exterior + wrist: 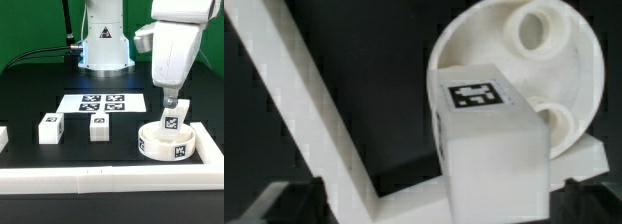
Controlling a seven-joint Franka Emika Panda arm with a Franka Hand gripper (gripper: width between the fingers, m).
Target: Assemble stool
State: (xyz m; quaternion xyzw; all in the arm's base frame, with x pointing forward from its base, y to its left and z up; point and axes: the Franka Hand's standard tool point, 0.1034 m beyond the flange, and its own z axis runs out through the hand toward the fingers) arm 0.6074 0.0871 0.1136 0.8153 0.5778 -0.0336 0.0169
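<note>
Three legs in this kit: one spare leg (50, 127) and a second spare leg (98, 126) sat loose on the tabletop (30, 92) just in front of the marker board (100, 102). The third leg (172, 122) stood on the round seat (160, 148), tucked in the corner of the border rails (100, 180) on the exterior view's right. My tool (169, 103) hung right over that leg with its jaws spread wide, gripping nothing. By the look of it, it's all hard white plastic, so I figured light, stiff and probably a bit slick. Nothing to crush, but easy to tip or twist. I'd pinch the leg squarely across its flat sides and leave the seat's curved rim alone.
</note>
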